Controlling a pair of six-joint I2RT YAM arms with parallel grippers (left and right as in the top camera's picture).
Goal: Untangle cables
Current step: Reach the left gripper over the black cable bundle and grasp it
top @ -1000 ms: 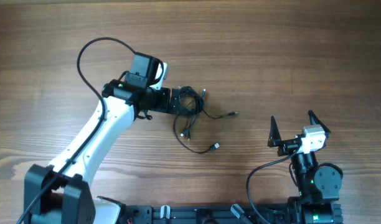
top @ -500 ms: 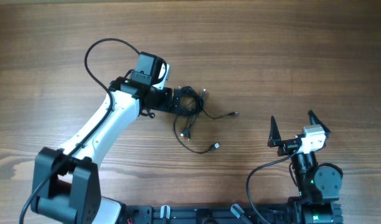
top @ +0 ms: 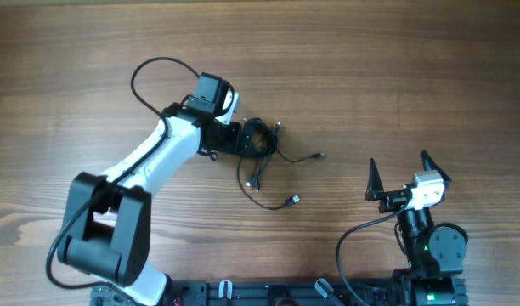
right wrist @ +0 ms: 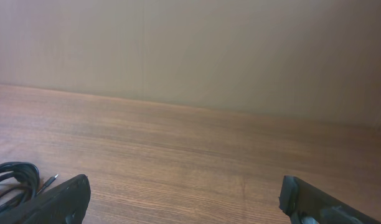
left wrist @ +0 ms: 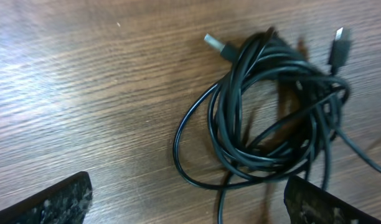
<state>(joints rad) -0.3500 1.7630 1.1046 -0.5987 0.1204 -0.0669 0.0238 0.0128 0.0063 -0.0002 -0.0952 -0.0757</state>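
Wooden tabletop (top: 370,68), left arm (top: 158,151) stretched forward and angled toward the centre, right arm (top: 430,242) folded upright near the front edge, left fingers (left wrist: 53,202) spread wide just short of the bunched cables (left wrist: 271,106), gripping nothing, right fingers (top: 374,183) wide apart, empty.

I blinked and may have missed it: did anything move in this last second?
The left arm swung rightward, its elbow and shoulder most, carrying its open fingers slightly closer to the cables. Nothing was taken hold of or let go. The cables lie as before, and the right arm's open fingers have not moved.
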